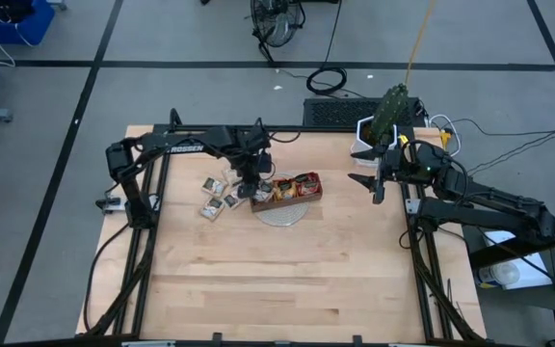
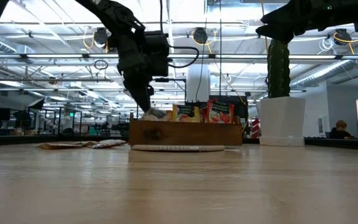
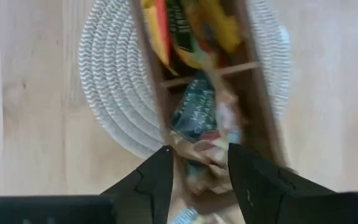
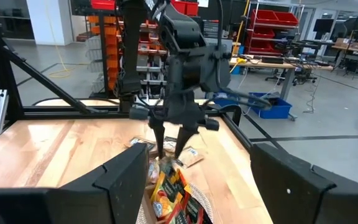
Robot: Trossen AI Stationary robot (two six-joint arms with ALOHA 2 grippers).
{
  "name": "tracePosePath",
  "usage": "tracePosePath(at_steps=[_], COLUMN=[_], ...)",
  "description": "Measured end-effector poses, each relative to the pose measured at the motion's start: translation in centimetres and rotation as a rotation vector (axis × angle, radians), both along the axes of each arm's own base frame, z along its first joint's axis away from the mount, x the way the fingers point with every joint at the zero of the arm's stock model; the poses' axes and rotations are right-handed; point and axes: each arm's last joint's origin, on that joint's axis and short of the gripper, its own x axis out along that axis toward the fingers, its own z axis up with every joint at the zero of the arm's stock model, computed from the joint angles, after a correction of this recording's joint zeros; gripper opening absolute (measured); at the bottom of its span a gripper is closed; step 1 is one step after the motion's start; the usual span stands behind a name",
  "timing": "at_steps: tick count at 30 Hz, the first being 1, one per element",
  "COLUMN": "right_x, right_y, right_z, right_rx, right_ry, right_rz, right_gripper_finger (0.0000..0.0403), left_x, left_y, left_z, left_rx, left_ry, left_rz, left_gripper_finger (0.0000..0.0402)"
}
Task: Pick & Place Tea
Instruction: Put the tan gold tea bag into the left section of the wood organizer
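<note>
Your left gripper is just above the tray's end compartment, fingers parted over the pale tea packets there, which look light, thin and crinkly, so pinch one by its flat faces near an edge.

tray: brown wooden tray, divided, sits on mat
mat: round white woven mat, partly under tray
table: light wood table
cactus: tall cactus in white pot, far right corner
</note>
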Motion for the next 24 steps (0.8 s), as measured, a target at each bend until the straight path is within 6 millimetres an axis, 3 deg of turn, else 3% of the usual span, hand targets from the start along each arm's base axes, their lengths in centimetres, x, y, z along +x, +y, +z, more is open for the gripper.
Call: tracePosePath(at_steps=[6,16,20,24], right_x=[0.0,0.0,0.0,0.0], right_y=[0.0,0.0,0.0,0.0], right_z=[0.0,-0.01,0.0,0.0], right_rx=[0.008,0.008,0.008,0.007], right_ry=[-0.001,-0.001,-0.001,-0.002], right_rz=[0.0,-0.001,-0.001,-0.001], right_gripper_finger=[0.026,0.026,0.026,0.026], left_x=[0.75,0.37,0.28,0.29], left_y=[0.21,0.07,0.04,0.09], left_z=[-0.33,-0.5,-0.53,-0.52], left_rx=[0.029,0.013,0.01,0.012], left_ry=[-0.044,-0.001,0.008,0.004], left_rz=[0.0,-0.003,-0.006,-0.006], left_gripper_finger=[0.0154,0.0146,0.0099,0.0026])
